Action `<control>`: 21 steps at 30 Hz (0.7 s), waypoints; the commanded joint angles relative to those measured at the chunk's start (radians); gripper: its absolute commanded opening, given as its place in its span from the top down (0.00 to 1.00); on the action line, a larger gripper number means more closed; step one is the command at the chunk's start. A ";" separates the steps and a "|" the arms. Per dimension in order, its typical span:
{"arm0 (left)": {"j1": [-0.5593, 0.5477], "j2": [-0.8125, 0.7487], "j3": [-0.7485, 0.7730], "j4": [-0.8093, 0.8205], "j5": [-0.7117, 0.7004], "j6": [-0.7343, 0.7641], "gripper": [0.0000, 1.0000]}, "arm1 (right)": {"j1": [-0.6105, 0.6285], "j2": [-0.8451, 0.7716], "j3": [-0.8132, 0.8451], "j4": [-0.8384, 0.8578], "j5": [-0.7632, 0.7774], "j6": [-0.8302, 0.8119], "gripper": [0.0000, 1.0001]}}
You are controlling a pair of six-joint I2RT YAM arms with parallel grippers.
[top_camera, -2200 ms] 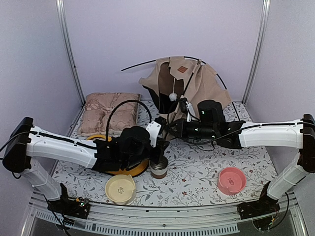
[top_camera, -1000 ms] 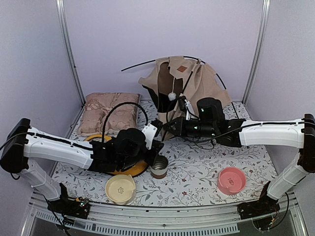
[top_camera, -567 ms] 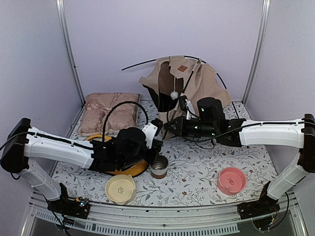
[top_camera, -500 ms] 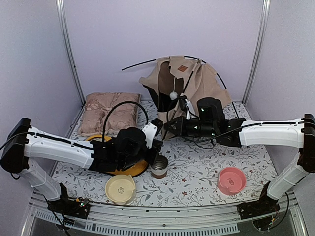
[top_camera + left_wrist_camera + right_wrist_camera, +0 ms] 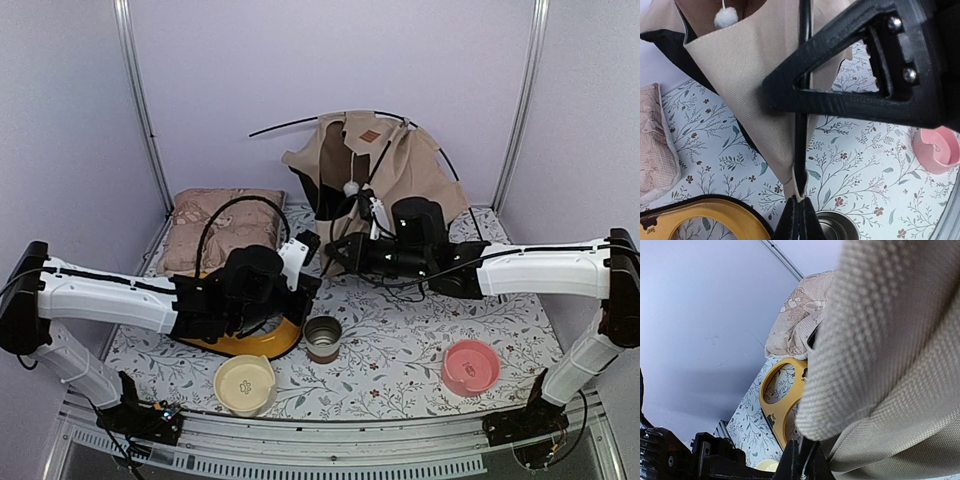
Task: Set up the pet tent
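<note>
At the pet tent's (image 5: 385, 170) lower front corner, the left claw (image 5: 799, 215) clenches its edge and the right claw (image 5: 801, 461) its black pole; the tent stands half-raised and slumped, not yet spread.

Matt woven cloth — pet tent (image 5: 410, 165), brushed metal — cup (image 5: 322, 338)
</note>
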 commanded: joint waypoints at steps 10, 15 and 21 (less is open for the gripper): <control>0.048 -0.036 0.023 0.066 0.074 -0.038 0.69 | 0.018 0.037 0.089 -0.104 -0.031 -0.024 1.00; 0.048 -0.023 0.024 0.035 0.062 -0.029 0.74 | 0.018 0.043 0.106 -0.108 -0.033 -0.021 1.00; 0.048 -0.010 0.014 0.015 0.069 -0.034 0.66 | 0.018 0.045 0.121 -0.117 -0.034 -0.021 1.00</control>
